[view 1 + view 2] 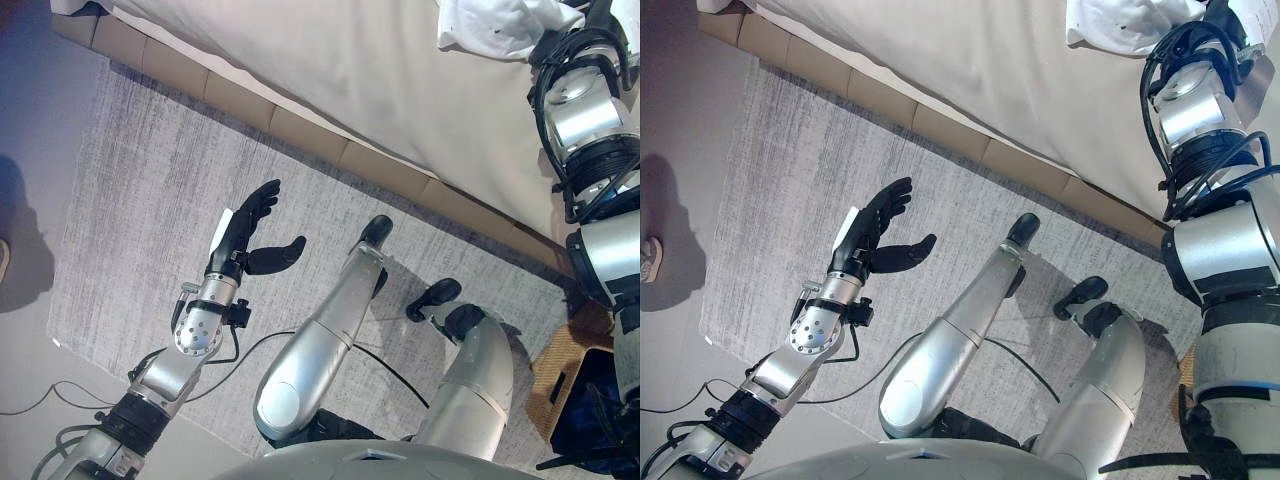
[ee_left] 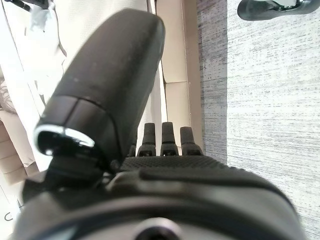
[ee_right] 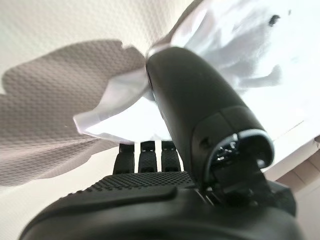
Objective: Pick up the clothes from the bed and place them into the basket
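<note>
Left hand (image 1: 250,235): held above the grey rug (image 1: 130,220), well clear of the bed (image 1: 380,70); fingers straight and spread, thumb out, nothing in it. Idle. Best kept where it is so it stays out of the way of the reach.

Rug: lies on the floor along the bed's near edge; bare where the left hand hangs.

Bed: pale cover, tan padded frame (image 1: 300,130) along its near edge. The frame rises between the robot and the clothes, so the arm must pass over it rather than drag cloth across it.

White garment (image 1: 495,25): crumpled on the bed near its right end, dotted with small dark marks. Not yet lifted.

Right hand (image 3: 150,155): at the garment, fingers straight and parted, thumb raised beside a fold; touching or just short of it, cannot tell which. Judgement: push the fingers under the loose fold, close on a thick bunch, then lift high so trailing cloth clears the frame.

Basket (image 1: 570,375): woven, on the floor in front of the bed's near edge, by the robot's right leg, dark cloth (image 1: 600,400) already inside.
</note>
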Controlling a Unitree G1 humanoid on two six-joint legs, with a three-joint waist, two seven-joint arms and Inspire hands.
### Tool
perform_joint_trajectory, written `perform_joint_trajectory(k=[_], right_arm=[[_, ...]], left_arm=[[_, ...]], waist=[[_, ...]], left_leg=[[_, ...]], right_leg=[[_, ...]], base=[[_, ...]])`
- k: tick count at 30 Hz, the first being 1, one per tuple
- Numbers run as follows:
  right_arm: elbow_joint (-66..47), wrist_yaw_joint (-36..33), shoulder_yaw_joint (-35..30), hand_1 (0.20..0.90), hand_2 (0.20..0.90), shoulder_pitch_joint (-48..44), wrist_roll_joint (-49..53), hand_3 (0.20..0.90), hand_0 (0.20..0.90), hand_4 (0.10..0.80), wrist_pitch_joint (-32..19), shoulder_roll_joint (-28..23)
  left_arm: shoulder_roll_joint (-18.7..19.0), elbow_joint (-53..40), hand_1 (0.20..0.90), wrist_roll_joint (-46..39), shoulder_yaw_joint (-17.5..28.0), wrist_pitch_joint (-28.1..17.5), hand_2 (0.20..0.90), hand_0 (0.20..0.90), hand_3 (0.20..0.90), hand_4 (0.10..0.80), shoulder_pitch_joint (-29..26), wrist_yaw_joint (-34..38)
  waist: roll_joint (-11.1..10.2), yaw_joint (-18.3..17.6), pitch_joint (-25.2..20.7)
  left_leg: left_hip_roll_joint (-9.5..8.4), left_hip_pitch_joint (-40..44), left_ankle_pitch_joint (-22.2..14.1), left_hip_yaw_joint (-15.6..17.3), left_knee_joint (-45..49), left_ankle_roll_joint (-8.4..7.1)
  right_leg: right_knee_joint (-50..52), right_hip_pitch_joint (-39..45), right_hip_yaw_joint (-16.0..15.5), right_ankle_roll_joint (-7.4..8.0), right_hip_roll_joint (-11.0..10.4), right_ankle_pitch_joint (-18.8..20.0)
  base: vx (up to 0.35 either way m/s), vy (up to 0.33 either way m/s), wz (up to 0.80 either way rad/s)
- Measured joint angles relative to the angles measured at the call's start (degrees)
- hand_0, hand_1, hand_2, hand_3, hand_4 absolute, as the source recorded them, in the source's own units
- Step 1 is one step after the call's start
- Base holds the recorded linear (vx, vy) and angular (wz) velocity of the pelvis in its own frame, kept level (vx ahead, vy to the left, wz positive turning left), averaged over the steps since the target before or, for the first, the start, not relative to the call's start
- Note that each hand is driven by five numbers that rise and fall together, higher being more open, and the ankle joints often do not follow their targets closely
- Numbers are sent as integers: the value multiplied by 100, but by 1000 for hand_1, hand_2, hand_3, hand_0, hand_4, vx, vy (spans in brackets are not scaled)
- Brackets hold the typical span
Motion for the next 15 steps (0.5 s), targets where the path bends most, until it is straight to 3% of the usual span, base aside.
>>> perform_joint_trajectory(k=[7, 15], right_arm=[[95, 112, 10, 300, 300, 200, 231, 200, 300, 100, -106, 114], [96, 395, 6, 300, 300, 594, 345, 200, 300, 100, -317, 311]], left_arm=[[9, 3, 900, 0, 1, -4, 900, 900, 900, 800, -29, 21], [77, 26, 900, -2, -9, 42, 900, 900, 900, 800, -198, 165]], waist=[[3, -21, 1], [2, -30, 2]], left_leg=[[96, 554, 28, 55, -152, 22], [282, 1566, 96, 174, -822, 31]], right_leg=[[-265, 571, -18, -22, 55, 21], [-1023, 1532, -14, 141, 227, 154]], base=[[-1, -14, -5], [-8, -22, -11]])
